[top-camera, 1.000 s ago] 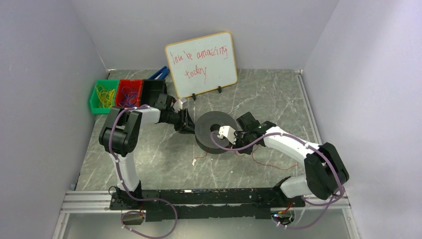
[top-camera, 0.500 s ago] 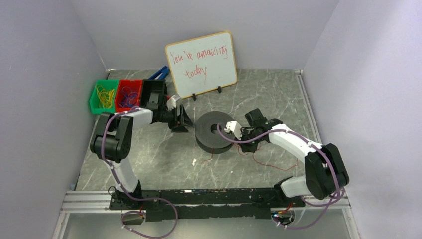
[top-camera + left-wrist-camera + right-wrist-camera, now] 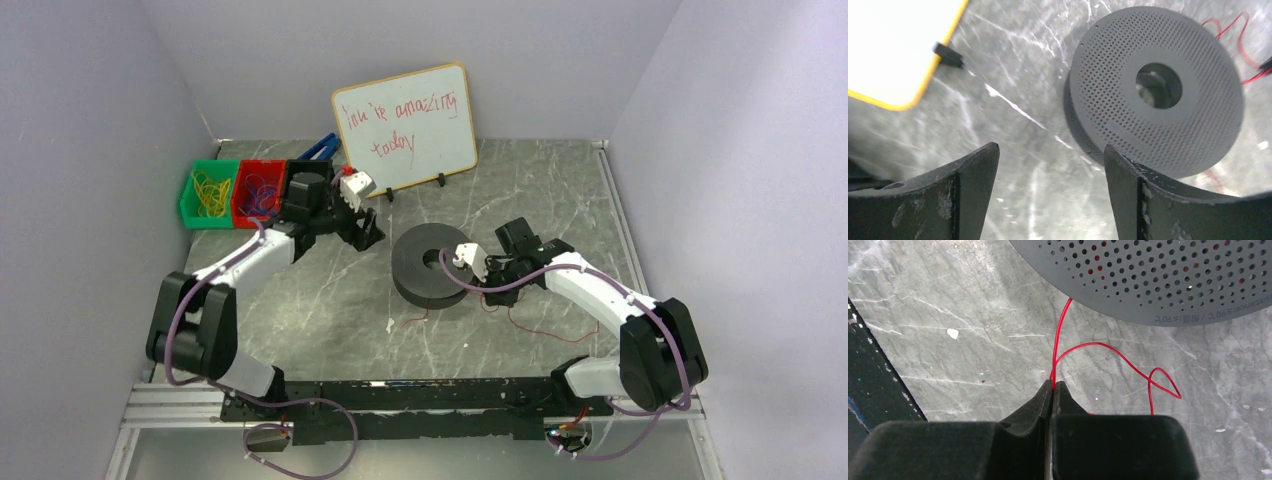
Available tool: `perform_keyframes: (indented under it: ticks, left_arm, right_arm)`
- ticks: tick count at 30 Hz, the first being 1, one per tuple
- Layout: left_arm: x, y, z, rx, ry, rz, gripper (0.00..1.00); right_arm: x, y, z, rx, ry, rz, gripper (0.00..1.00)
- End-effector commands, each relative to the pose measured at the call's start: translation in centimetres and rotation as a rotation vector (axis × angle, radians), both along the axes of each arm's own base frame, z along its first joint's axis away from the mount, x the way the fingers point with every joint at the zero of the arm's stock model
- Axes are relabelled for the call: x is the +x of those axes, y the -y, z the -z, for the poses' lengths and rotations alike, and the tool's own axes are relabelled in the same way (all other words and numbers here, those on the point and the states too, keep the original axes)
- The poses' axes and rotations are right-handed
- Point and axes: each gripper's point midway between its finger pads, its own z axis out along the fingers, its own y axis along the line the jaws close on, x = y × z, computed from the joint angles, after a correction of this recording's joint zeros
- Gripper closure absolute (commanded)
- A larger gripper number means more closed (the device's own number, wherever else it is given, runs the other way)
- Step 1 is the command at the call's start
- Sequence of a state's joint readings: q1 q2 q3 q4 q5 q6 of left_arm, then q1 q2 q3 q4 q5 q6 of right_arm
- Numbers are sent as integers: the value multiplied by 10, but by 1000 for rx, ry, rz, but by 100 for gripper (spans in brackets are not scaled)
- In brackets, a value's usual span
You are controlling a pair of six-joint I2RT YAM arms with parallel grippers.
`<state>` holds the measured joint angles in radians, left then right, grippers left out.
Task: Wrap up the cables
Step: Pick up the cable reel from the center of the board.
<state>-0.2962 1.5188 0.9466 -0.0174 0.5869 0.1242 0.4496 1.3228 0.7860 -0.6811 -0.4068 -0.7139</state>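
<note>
A black perforated spool lies flat in the middle of the table. The thin red cable curls loosely on the table to its right and front. My right gripper is at the spool's right edge, shut on the red cable, which runs from the fingertips up under the spool. My left gripper is open and empty, off the spool's back left. In the left wrist view its gripper frames bare table, with the spool and a bit of red cable beyond.
A whiteboard stands at the back, its foot near my left gripper. A green bin with yellow loops and a red bin sit at the back left. A blue tool lies behind them.
My left gripper has drawn back from the spool toward the back left, the arm stretching out. My right gripper has stayed nearly in place, still holding the cable.
</note>
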Motion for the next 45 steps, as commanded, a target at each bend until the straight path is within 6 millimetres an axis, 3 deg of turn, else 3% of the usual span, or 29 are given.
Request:
perform_keyframes:
  ticks: [1, 4, 10, 20, 24, 30, 36, 37, 39, 45]
  left_arm:
    - [4, -4, -22, 192, 475, 252, 18]
    - [-9, 2, -14, 250, 597, 379, 18]
    - [-35, 25, 22, 415, 813, 533, 18]
    - [-55, 65, 19, 443, 1072, 534, 20]
    - [-62, 75, 32, 478, 1087, 585, 24]
    - [-67, 80, 43, 477, 1030, 604, 48]
    - [-67, 79, 48, 478, 965, 597, 63]
    - [-66, 80, 48, 475, 954, 593, 69]
    - [-65, 81, 48, 467, 923, 583, 89]
    - [-59, 83, 44, 461, 851, 555, 97]
  right_arm:
    - [3, -7, -15, 54, 44, -19, 100]
    - [3, -9, -16, 65, 38, -23, 100]
    - [1, -8, -14, 68, 23, -22, 100]
    - [2, -7, -17, 96, 8, -10, 100]
    - [2, -7, -19, 99, 12, -11, 100]
    - [1, -8, -25, 112, 40, -27, 100]
    - [4, -6, -32, 110, 76, -27, 100]
    - [5, -6, -33, 113, 81, -29, 100]
    - [6, -6, -35, 113, 90, -27, 100]
    - [5, -7, -48, 123, 113, -47, 100]
